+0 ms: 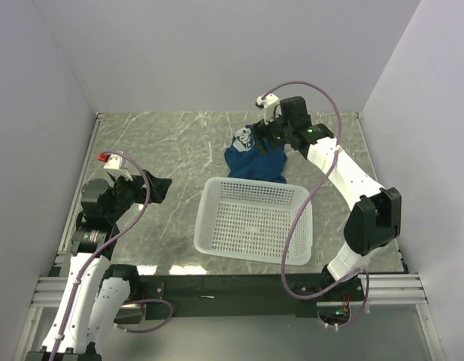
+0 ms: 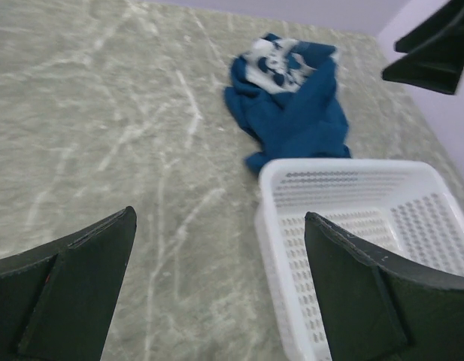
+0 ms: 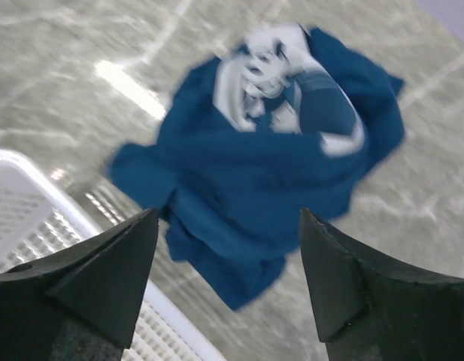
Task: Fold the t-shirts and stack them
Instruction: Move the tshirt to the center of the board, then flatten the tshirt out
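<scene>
Top external: crumpled navy t-shirt (image 1: 254, 159) heaped on marble table (image 1: 164, 143), just beyond far rim of white mesh basket (image 1: 254, 222). Right gripper (image 1: 266, 140) over it, jaws spread, empty. Left gripper (image 1: 158, 186) well apart, likewise spread.

White arms (image 1: 343, 167), black joints (image 1: 377, 216), mauve cables (image 1: 299, 83)

One navy-blue t-shirt (image 1: 256, 159), unfolded and crumpled in a heap, with the pale cartoon print bunched up at its far end. It lies on the table (image 1: 164, 143) just beyond the far rim of the basket (image 1: 204, 218). Its near edge is right at the rim; I can't tell if they touch.
</scene>
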Tool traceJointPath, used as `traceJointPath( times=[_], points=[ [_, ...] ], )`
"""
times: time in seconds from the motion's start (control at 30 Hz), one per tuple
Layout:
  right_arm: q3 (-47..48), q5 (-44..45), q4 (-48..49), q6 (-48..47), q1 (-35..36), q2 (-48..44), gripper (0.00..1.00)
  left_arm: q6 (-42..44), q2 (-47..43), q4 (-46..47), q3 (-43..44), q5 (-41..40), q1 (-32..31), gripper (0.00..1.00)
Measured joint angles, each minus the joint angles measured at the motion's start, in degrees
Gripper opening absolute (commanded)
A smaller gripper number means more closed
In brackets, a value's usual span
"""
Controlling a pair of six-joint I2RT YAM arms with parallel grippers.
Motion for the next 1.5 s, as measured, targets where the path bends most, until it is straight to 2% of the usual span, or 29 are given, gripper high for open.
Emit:
traceJointPath(
  times=[0.13, 0.23, 0.37, 0.47, 0.53, 0.67, 0.7, 0.73, 0.77, 0.8, 0.93, 1.03, 1.17, 1.23, 1.3, 1.4, 1.5],
  points=[
    [-6.1, -4.6, -2.4, -4.0, -3.7, -5.6, 0.82, -2.7, 4.0, 2.4, -0.4, 5.7, -1.5, 0.97],
    [-16.5, -13.0, -4.2, -8.3, -5.8, -17.3, 0.82, -5.2, 10.6, 2.1, -0.1, 6.7, -7.3, 0.95],
    [-33.7, -22.4, -3.5, -11.5, -6.1, -35.7, 0.84, -8.5, 22.2, -2.0, 0.8, 1.7, -19.5, 0.96],
    [-42.9, -27.8, -3.1, -11.8, -11.3, -43.3, 0.84, -10.8, 29.6, -5.6, 2.4, -4.6, -25.6, 0.93],
    [-44.5, -30.6, -3.6, -11.7, -16.2, -44.6, 0.83, -12.1, 34.0, -6.8, 3.4, -8.8, -28.0, 0.83],
    [-44.5, -34.9, -2.6, -10.9, -23.3, -43.9, 0.83, -14.3, 40.7, -8.3, 6.0, -14.4, -32.1, 0.73],
    [-44.5, -36.0, -2.5, -10.9, -24.5, -44.0, 0.82, -14.7, 42.1, -8.3, 6.9, -15.6, -33.6, 0.67],
    [-44.5, -37.0, -2.5, -10.8, -25.4, -44.0, 0.82, -15.2, 43.4, -8.3, 7.9, -16.8, -35.2, 0.38],
    [-44.5, -37.7, -2.5, -10.8, -26.0, -44.0, 0.82, -15.7, 44.2, -8.2, 8.5, -17.6, -36.4, 0.14],
    [-44.5, -38.5, -2.5, -10.7, -26.7, -44.1, 0.82, -16.4, 45.1, -8.2, 9.4, -18.6, -37.9, 0.01],
    [-44.5, -41.0, -2.5, -10.3, -28.4, -44.8, 0.82, -17.7, 45.0, -10.3, 12.1, -22.9, -41.9, 0.01],
    [-44.5, -42.1, -2.5, -9.8, -29.5, -45.7, 0.82, -18.7, 39.9, -13.1, 12.1, -26.1, -43.5, 0.0],
    [-44.5, -43.3, -2.4, -9.4, -30.7, -46.8, 0.82, -20.5, 24.2, -17.1, 10.5, -30.1, -42.6, 0.0],
    [-44.5, -43.7, -2.0, -8.9, -31.6, -47.8, 0.82, -23.2, 16.1, -19.9, 10.0, -32.0, -38.3, 0.0],
    [-44.3, -44.5, -1.1, -8.0, -32.1, -48.7, 0.82, -25.7, 11.6, -21.5, 9.9, -32.2, -31.3, 0.0],
    [-44.3, -44.6, -1.0, -7.7, -33.2, -49.4, 0.82, -33.5, 10.1, -23.7, 9.7, -35.7, -20.9, 0.0],
    [-44.3, -44.7, -1.0, -7.4, -33.9, -49.5, 0.82, -41.3, 13.5, -25.5, 9.9, -40.6, -12.0, 0.0]
  ],
)
